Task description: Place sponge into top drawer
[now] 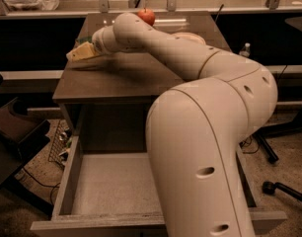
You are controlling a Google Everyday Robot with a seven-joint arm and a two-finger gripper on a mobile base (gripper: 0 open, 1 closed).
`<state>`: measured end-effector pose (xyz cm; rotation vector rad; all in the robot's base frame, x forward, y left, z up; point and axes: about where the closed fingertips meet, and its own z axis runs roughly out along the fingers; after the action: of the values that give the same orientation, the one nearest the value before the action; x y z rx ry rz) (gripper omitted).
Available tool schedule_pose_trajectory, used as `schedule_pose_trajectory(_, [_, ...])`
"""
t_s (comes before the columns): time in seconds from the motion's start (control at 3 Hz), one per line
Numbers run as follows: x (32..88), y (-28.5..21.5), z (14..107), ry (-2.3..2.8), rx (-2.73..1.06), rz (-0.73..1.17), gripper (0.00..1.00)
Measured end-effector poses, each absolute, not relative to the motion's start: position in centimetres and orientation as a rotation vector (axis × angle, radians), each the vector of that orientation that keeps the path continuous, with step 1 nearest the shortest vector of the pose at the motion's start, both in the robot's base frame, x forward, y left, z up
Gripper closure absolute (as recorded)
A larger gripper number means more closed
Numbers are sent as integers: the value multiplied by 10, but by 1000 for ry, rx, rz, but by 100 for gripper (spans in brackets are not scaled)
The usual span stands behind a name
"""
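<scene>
The sponge (81, 52), dark green, lies behind the pale yellow fingers of my gripper (92, 48) on the left part of the cabinet top (116, 78). The gripper is still wide open just above the wood, where it casts a shadow. The top drawer (67, 181) is pulled out wide below the cabinet top, its pale grey floor bare where it shows. My arm's big elbow covers the drawer's right half.
A red apple (146, 16) stands at the back of the cabinet top. A white bowl (193, 36) is partly hidden behind my arm. A wire basket (59, 144) lies on the floor left of the drawer. A chair base (284, 187) is at the right.
</scene>
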<state>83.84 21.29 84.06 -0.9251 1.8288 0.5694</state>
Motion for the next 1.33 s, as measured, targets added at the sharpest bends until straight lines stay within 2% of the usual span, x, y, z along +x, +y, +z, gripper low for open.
schedule_pose_trajectory(0.33, [836, 220, 829, 1859, -936, 559, 18])
schedule_pose_trajectory(0.67, [835, 224, 825, 1865, -941, 560, 49])
schedule_pose_trajectory(1.33, [834, 229, 820, 1868, -948, 566, 100])
